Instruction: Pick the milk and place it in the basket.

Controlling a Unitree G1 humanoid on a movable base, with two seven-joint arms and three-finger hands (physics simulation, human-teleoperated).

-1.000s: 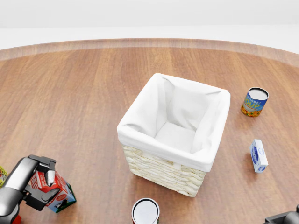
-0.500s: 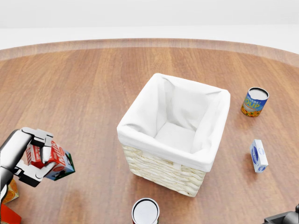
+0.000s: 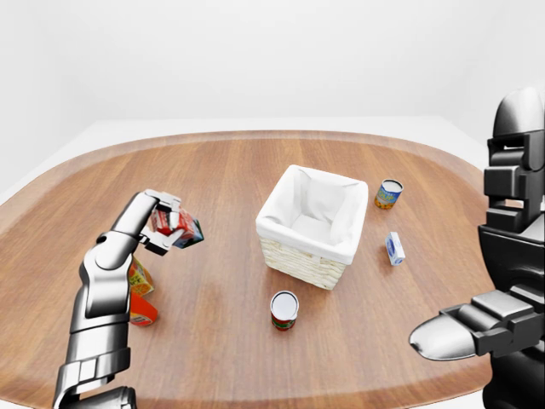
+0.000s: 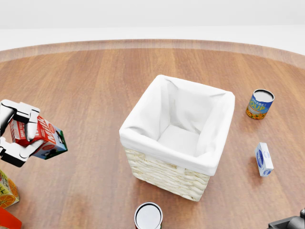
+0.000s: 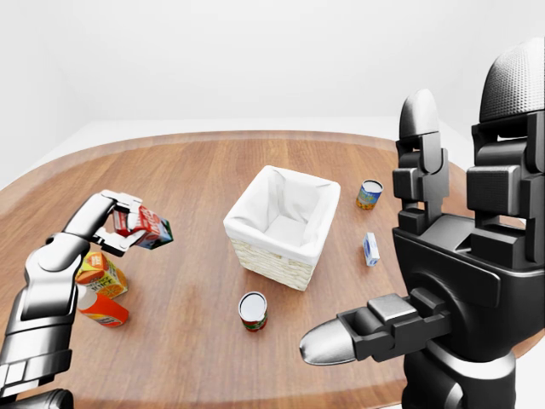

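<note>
Red, white and blue card is what I see in my left hand (image 4: 21,138): the gable-topped milk carton (image 4: 42,137), tilted on its side and lifted clear of the table, with the three silver-grey fingers (image 4: 32,130) closed round its red upper half. In the head view it hangs at the left edge, well apart from the basket.

The square woven wicker basket (image 4: 167,176) sits near the middle of the head view, its pale straw walls rough and ribbed, lined with a loose white cloth that folds over the rim. The inside holds only cloth.

Below the basket stands a small red-labelled tin can (image 3: 283,309) with a bright round lid. To the right of the basket are a blue and orange soup can (image 4: 259,104), upright, and nearer the bottom a small blue and white box (image 4: 263,159) lying flat. Beneath my left forearm, in the right-eye view, rest an orange juice carton (image 5: 100,272) and a red bottle-like pack (image 5: 104,310), just beside each other.

The round table (image 3: 213,179) is glossy brown wood with straight plank grain and a paler bevelled rim. Around it the room is plain white wall and floor.

My right hand (image 4: 288,223) shows as a dark sliver at the bottom right corner of the head view and large at the right of both eye views; I cannot tell how its fingers stand.
</note>
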